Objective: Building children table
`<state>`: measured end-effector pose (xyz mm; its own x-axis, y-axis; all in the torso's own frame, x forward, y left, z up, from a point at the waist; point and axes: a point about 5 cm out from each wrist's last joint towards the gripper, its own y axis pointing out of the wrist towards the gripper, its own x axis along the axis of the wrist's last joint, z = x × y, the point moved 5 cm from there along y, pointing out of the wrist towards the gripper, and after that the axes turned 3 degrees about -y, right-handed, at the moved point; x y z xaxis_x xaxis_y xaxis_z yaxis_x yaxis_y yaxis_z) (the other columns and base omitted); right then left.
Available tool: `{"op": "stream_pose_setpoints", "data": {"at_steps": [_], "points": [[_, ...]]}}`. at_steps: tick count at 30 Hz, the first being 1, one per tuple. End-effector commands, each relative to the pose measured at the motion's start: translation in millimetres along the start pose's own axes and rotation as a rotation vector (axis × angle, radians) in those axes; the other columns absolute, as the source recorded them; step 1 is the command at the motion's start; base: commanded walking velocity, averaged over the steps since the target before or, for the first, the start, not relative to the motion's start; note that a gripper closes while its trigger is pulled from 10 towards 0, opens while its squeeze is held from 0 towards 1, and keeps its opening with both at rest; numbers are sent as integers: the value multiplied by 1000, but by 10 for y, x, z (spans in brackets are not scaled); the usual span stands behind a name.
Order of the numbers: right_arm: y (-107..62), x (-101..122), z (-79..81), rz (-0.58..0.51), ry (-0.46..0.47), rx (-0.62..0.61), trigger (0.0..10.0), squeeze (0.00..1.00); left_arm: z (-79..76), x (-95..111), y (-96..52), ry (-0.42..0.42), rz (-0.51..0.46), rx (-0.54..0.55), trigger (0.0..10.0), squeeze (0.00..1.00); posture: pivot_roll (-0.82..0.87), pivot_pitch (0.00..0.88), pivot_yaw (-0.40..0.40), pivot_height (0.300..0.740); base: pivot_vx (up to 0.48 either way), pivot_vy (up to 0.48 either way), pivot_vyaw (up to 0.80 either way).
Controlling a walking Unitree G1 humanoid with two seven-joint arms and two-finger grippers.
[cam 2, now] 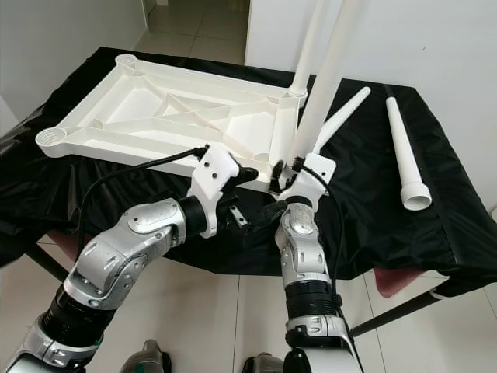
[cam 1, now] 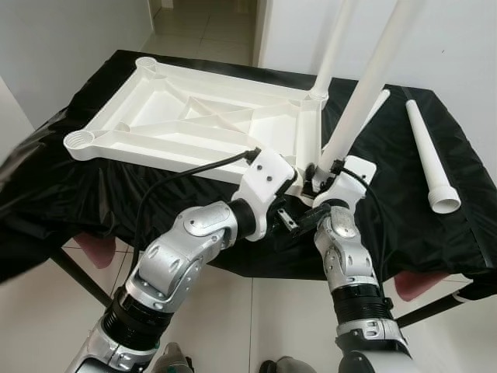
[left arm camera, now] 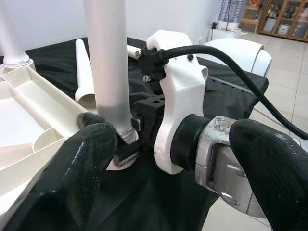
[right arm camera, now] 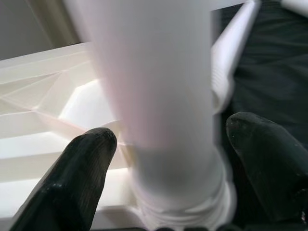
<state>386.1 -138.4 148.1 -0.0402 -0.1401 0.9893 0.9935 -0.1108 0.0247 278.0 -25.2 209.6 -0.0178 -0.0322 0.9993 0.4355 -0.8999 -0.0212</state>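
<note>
Here I keep the white ribbed plastic tabletop (cam 1: 194, 113) upside down on the black-draped work table (cam 1: 435, 241) so its corner sockets face up. The right gripper (right arm camera: 163, 159), fingers spread around but not pinching, steadies the tapered white plastic leg (cam 1: 365, 93) at the near right socket; another leg (cam 1: 334, 43) stands behind. The left gripper (left arm camera: 168, 159) waits open just beside it; two spare legs (cam 1: 429, 159) lie nearby.

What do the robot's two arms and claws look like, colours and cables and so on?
Both arms are jointed silver metal with black ribbed collars. The left arm ends in a white moulded wrist housing with screw holes, fed by a black cable. The right arm has a similar white housing. Each claw has two thick, rounded matte black fingers.
</note>
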Motion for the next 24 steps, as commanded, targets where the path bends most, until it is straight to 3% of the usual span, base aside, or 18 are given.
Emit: {"op": "stream_pose_setpoints", "data": {"at_steps": [1,2,10,14,24], "points": [[6,27,33,-11,11,103,10000,0,-12,14,-2,5,-9,-2,10000,0,62,0,-61,740,0,0,0],[25,57,20,-25,-3,161,10000,0,-12,16,-2,4,-11,1,10000,0,63,0,-63,740,0,0,0],[113,86,-123,-30,-70,242,10000,0,-4,25,0,1,-14,6,10000,0,62,1,-64,740,0,0,0],[242,140,-310,-27,-158,306,10000,0,17,1,-2,-4,-9,13,10000,0,63,8,-60,740,0,0,0],[248,115,-204,3,-225,573,10000,0,83,-136,-45,2,42,37,10000,0,76,9,-56,740,0,0,0]]}}
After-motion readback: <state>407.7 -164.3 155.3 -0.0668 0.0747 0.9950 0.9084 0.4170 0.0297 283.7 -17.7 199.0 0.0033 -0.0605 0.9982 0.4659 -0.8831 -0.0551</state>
